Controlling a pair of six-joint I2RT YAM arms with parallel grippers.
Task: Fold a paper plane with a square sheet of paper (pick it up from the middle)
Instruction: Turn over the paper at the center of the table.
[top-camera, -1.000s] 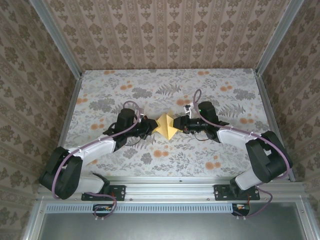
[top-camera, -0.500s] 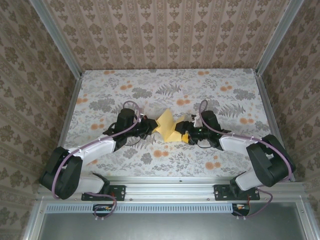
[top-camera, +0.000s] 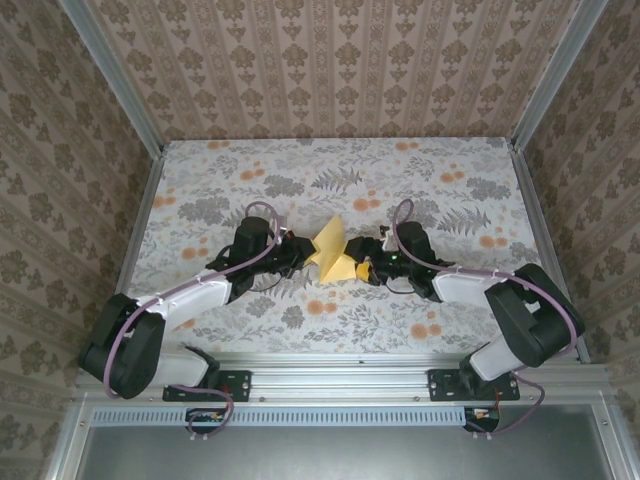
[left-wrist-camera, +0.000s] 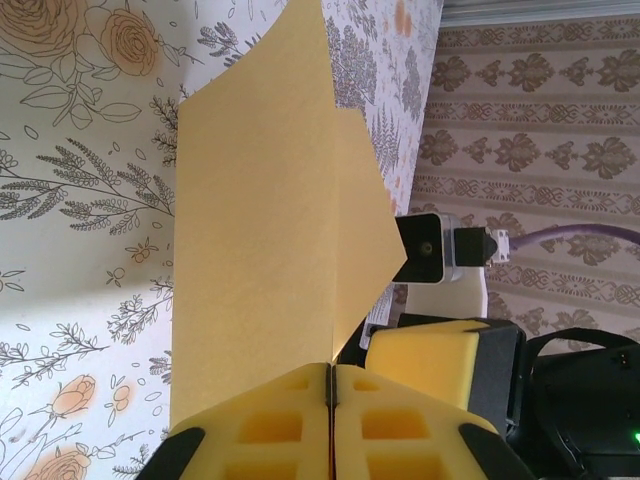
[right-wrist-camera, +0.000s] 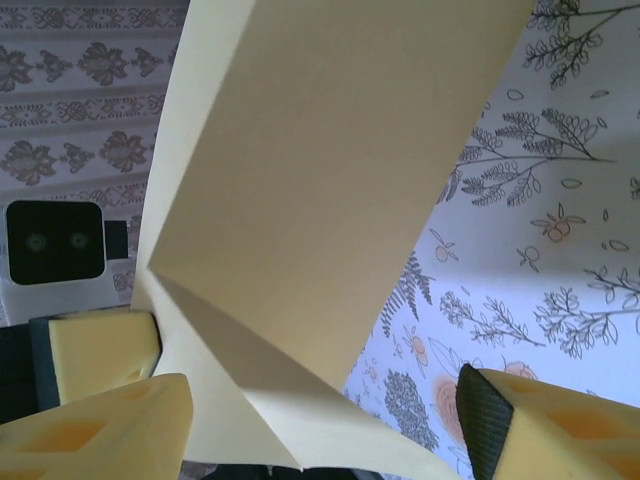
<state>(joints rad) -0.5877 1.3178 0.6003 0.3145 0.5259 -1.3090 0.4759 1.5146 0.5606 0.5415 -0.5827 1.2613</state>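
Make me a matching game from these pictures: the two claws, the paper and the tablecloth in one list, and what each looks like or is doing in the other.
Things:
1. left gripper
2. right gripper
3. paper
4. cloth

States:
A. grey leaves and orange flowers, spread over the table
B. jaws apart, with the paper between them
C. pads pressed together on the paper's edge
D. plain yellow-orange, with a fold in it

Pairs: 1-C, 2-B, 3-D, 4-A
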